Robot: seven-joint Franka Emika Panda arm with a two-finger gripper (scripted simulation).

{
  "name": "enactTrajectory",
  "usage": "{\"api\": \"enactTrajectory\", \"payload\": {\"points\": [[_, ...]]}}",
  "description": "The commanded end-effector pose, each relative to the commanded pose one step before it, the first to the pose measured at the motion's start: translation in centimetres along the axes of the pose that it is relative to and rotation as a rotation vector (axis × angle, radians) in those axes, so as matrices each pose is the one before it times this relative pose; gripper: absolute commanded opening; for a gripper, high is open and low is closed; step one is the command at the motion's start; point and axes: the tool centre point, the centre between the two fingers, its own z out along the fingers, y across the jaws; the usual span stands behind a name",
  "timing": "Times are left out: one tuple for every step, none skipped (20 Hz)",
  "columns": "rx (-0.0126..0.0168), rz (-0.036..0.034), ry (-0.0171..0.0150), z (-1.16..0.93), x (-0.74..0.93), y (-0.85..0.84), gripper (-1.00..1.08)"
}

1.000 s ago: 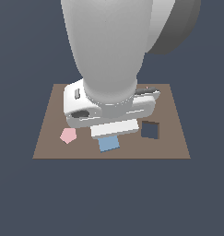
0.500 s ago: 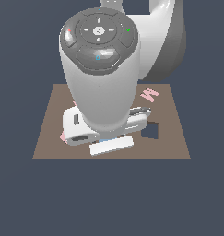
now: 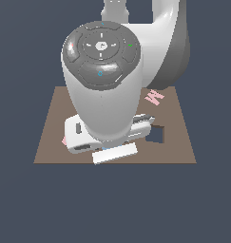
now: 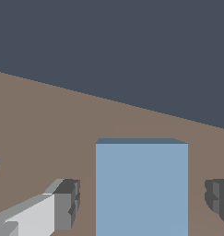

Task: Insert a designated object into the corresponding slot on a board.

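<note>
— Where did we find the blue tile (image 4: 141, 186)?
— Flat on the brown board (image 4: 49, 124), between our pincer's (image 4: 143, 200) spread fingers (image 4: 67, 203), neither touching it.
— And the square slot (image 3: 156, 135)?
— Right of the arm in the exterior view.

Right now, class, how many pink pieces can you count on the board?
2: a pink letter piece at the board's far side, and a pink sliver beside the arm on the exterior view's left. The arm may hide others.
</note>
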Motion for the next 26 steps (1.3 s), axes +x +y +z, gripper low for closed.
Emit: {"api": "enactTrajectory", "payload": {"points": [[-0.00003,0.00047,0.00079,-0.09,0.005,-0.047,1.0],[0.0,0.0,0.0,0.022,-0.007,0.049,1.0],[0.0,0.0,0.0,0.049,0.0,-0.001,1.0],[0.0,0.0,0.0,0.147,0.0,-0.004,1.0],[0.0,0.0,0.0,0.244,0.0,-0.006,1.0],[0.0,0.0,0.0,0.342,-0.002,-0.009,1.0],[0.0,0.0,0.0,0.416,-0.005,-0.012,1.0],[0.0,0.0,0.0,0.342,-0.006,-0.01,1.0],[0.0,0.0,0.0,0.245,-0.005,-0.008,1.0],[0.0,0.0,0.0,0.147,-0.004,-0.005,1.0],[0.0,0.0,0.0,0.049,-0.001,-0.002,1.0],[0.0,0.0,0.0,0.0,0.0,0.0,-1.0],[0.0,0.0,0.0,0.0,0.0,0.0,-1.0],[0.0,0.0,0.0,0.0,0.0,0.0,-1.0],[0.0,0.0,0.0,0.0,0.0,0.0,-1.0],[0.0,0.0,0.0,0.0,0.0,0.0,-1.0],[0.0,0.0,0.0,0.0,0.0,0.0,-1.0],[0.0,0.0,0.0,0.0,0.0,0.0,-1.0],[0.0,0.0,0.0,0.0,0.0,0.0,-1.0],[0.0,0.0,0.0,0.0,0.0,0.0,-1.0],[0.0,0.0,0.0,0.0,0.0,0.0,-1.0],[-0.00054,0.00029,0.00142,-0.101,0.04,0.051,-1.0],[0.0,0.0,0.0,-0.064,-0.002,-0.003,-1.0],[0.00027,-0.00003,-0.00063,-0.142,-0.005,-0.011,-1.0],[0.00019,-0.00003,-0.00045,-0.156,-0.006,-0.011,-1.0],[0.0,0.0,0.0,-0.064,-0.003,-0.003,-1.0]]}}
